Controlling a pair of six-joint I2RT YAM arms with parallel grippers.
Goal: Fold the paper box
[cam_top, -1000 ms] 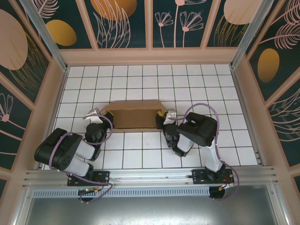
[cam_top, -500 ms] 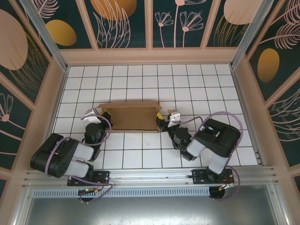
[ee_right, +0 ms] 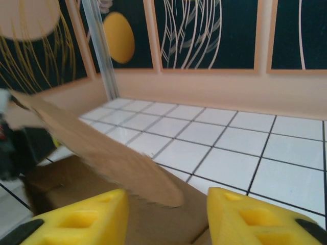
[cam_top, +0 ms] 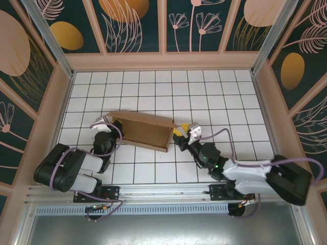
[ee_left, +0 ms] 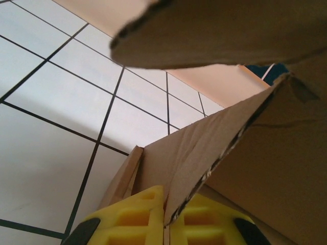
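Observation:
The paper box is a brown cardboard tray lying askew on the white tiles, its right end nearer the arms. My left gripper is at the box's left end. In the left wrist view its yellow fingers are shut on a thin cardboard wall, with a flap overhead. My right gripper is at the box's right end. In the right wrist view it stands open, and a loose brown flap reaches between the fingers without being pinched.
Pink walls with dark floral panels enclose the tiled floor. Aluminium posts stand at the back corners. The right arm stretches along the near edge, above the metal rail.
The box has turned, its right end swinging toward the arms. The right arm has risen and stretched out to the right. The left gripper has kept its hold.

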